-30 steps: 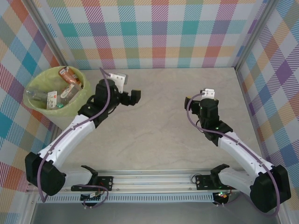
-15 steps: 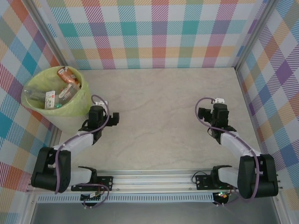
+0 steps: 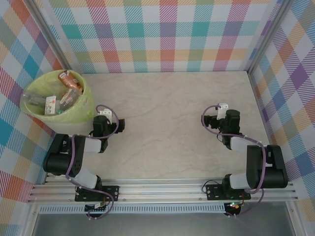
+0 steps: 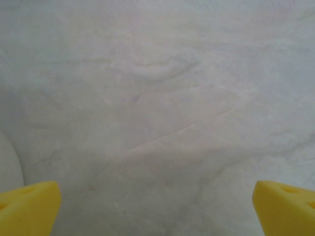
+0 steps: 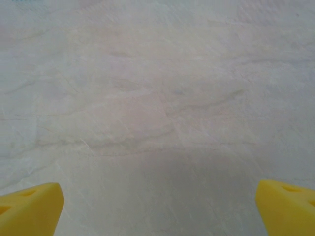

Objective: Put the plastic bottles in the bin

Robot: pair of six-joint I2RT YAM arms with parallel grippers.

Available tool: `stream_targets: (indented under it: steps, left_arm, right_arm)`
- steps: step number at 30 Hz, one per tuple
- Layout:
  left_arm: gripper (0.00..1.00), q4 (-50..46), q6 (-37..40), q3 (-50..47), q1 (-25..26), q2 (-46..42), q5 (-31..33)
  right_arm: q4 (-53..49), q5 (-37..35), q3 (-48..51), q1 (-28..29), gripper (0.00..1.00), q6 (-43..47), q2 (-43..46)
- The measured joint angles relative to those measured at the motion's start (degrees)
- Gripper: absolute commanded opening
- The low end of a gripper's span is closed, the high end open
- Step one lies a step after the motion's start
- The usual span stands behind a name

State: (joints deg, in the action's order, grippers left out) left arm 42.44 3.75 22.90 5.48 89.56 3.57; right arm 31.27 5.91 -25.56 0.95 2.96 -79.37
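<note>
The bin [image 3: 84, 111], lined with a light yellow-green bag, stands at the table's far left. Several plastic bottles lie inside it, among them one with an orange label [image 3: 67, 78] and one with a red-and-white label [image 3: 50, 103]. My left gripper [image 3: 119, 126] rests low just right of the bin, pointing right, jaws wide apart and empty. My right gripper [image 3: 206, 120] sits low at the right side, pointing left, also open and empty. In the wrist views the left gripper [image 4: 157, 211] and the right gripper [image 5: 157, 211] show yellow fingertips [image 4: 27, 209] [image 5: 29, 209] far apart over bare tabletop.
Both arms are folded back near their bases at the front rail [image 3: 162, 189]. Plaid walls [image 3: 162, 34] close the table at the back and both sides. The pale marbled tabletop [image 3: 167, 108] stretches between the two grippers.
Both arms have folded back and down toward their bases. The left gripper pulled away from beside the bin's top to low over the table. Both jaws stayed open.
</note>
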Motion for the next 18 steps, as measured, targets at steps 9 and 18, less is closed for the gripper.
stream_targets:
  steps: [9, 18]
  left_arm:
    - [1.0, 3.7, -2.9, -0.1, 0.0, 0.3, 6.2]
    - [1.0, 4.3, -3.0, -0.1, 0.0, 0.3, 6.9]
  right_arm:
    - [28.7, -1.1, 15.6, -0.2, 1.0, -0.9, -9.7]
    - [20.3, -5.9, 1.7, -0.2, 1.0, -2.9, -8.9]
